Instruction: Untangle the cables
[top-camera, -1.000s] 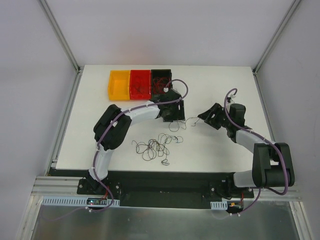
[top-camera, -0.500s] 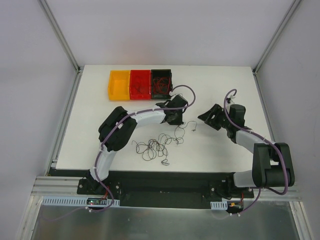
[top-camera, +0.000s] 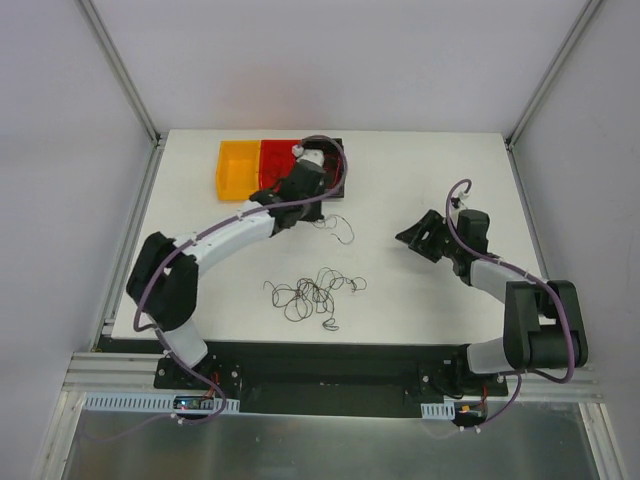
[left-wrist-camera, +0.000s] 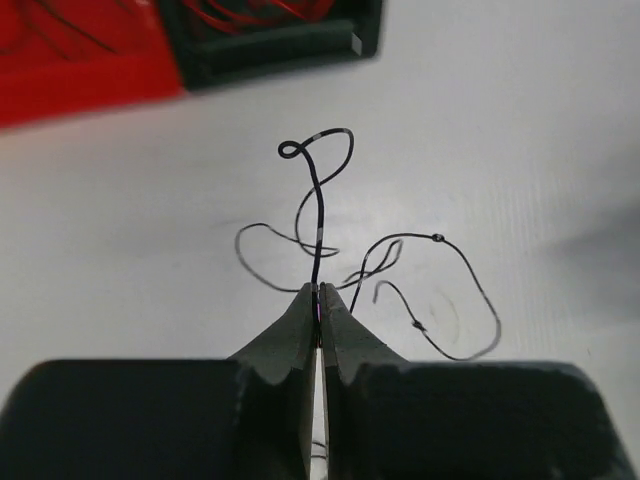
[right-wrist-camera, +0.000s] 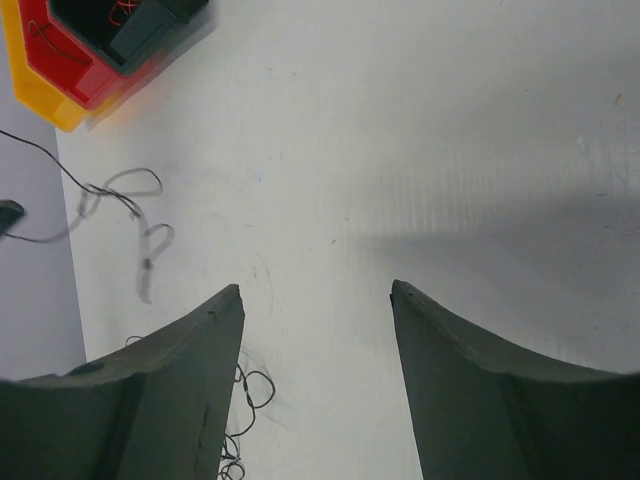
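Tangle: the remaining dark, curly cables are left heaped on the near worktop.
Right pincer: held wide open and empty at mid-worktop.
Left pincer: swung away from the right one to the far side, clamped shut on one black cable.
Black cable: hair-thin and looped, trailing clear of the heap; one strand is judged freed.
Black bin: just beyond.
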